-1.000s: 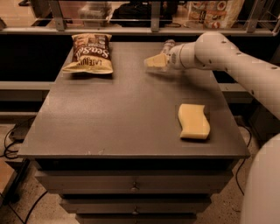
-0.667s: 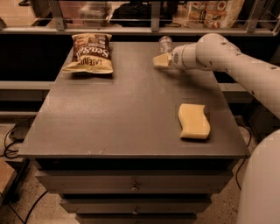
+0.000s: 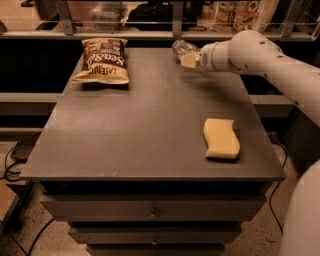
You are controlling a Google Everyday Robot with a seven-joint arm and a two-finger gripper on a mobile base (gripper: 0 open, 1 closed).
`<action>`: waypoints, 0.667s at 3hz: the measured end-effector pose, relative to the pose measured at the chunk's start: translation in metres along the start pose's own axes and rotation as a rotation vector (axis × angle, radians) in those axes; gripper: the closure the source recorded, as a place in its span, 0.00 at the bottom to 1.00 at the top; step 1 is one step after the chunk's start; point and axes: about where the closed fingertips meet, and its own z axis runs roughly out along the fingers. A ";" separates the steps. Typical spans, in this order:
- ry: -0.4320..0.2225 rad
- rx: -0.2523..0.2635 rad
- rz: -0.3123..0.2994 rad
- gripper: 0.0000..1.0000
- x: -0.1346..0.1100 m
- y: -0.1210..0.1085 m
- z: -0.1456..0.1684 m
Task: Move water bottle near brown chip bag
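Observation:
The water bottle (image 3: 180, 47), small and clear, lies a little right of the middle of the dark table (image 3: 135, 125), close to its back edge. My gripper (image 3: 189, 59) is right at the bottle, reaching in from the right and covering its near side. The brown chip bag (image 3: 103, 61), dark brown on top with a yellow-tan lower band, lies flat at the far left of the table, well apart from the bottle.
A yellow wavy sponge (image 3: 220, 138) lies near the table's front right. My white arm (image 3: 270, 62) spans the right side above the table edge. A rail and shelves with packages (image 3: 240, 12) stand behind the table. Drawers (image 3: 152, 214) sit below the front edge.
My gripper has moved toward the back edge of the table and now sits against the water bottle. The chip bag and sponge have not moved.

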 end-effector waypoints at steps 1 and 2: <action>-0.022 -0.063 -0.119 1.00 -0.031 0.024 -0.010; -0.013 -0.171 -0.243 1.00 -0.049 0.064 -0.015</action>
